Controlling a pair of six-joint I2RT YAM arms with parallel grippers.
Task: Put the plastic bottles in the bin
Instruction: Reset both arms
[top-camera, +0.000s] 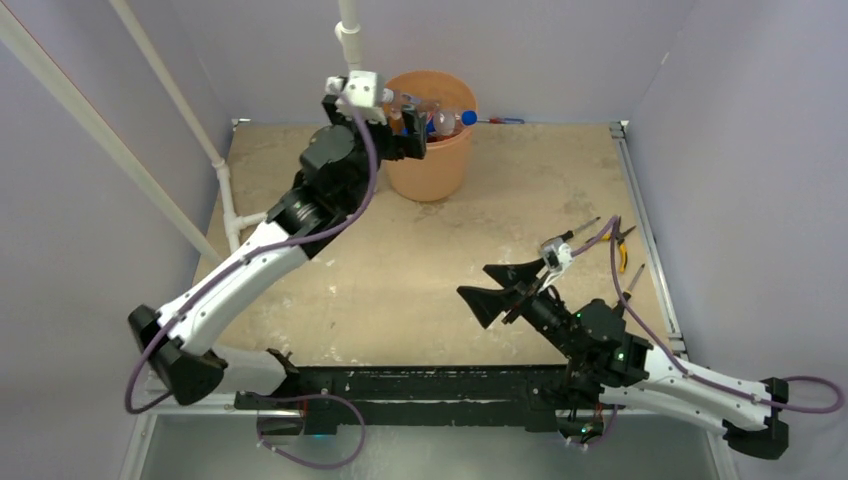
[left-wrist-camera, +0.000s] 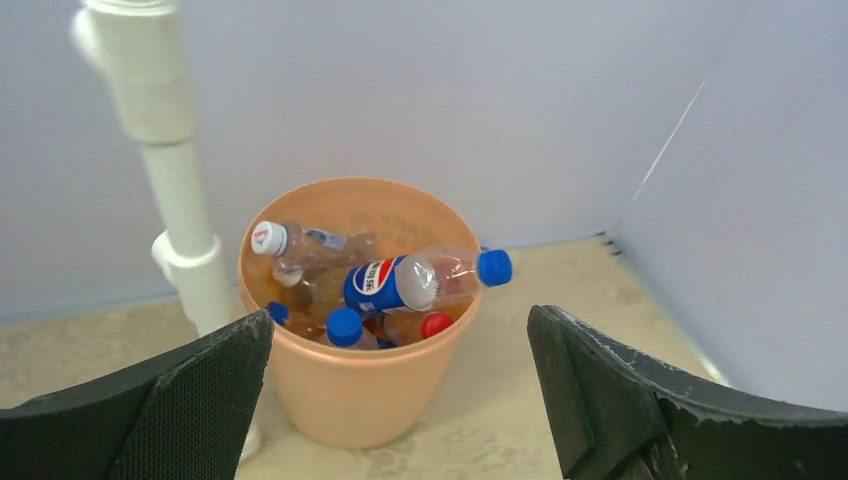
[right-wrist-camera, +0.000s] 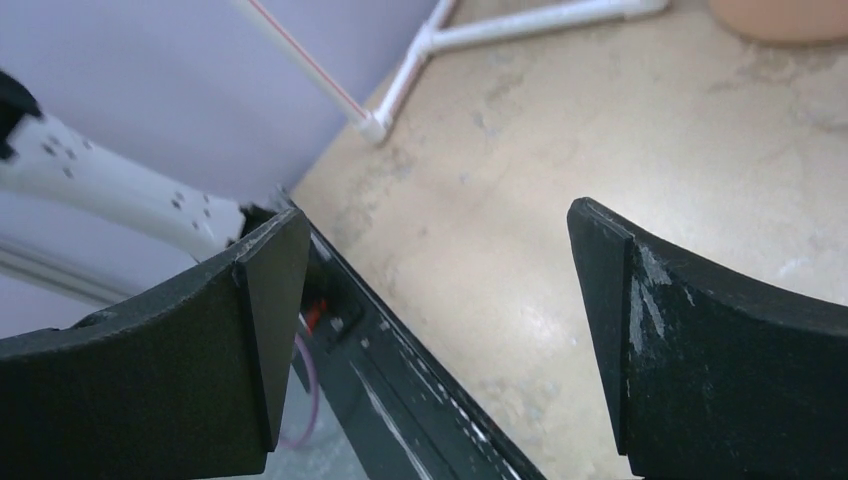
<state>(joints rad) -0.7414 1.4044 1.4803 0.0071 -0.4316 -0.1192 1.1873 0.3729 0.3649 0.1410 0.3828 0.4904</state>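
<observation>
Left wrist: left gripper (left-wrist-camera: 400, 335) has its jaws wide apart with nothing between them, and it hovers at the near-left side of the bin (left-wrist-camera: 350, 400). The plastic bottles (left-wrist-camera: 325, 290) are heaped inside the bin. A Pepsi-labelled bottle (left-wrist-camera: 400, 283) lies on top, its blue cap at the right rim. A white-capped bottle (left-wrist-camera: 300, 248) lies behind it, toward the far-left wall. Another blue cap (left-wrist-camera: 344, 326) and a red cap (left-wrist-camera: 436, 324) show at the near side. The white pipe frame (left-wrist-camera: 180, 200) stands upright just left of the bin.

Top external: the bin sits at the far edge of the table (top-camera: 420, 260). The right gripper (top-camera: 497, 288) is low over the near-right table, well apart from the bin, jaws spread and holding nothing. Yellow-handled pliers (top-camera: 622, 250) lie at the right edge.
</observation>
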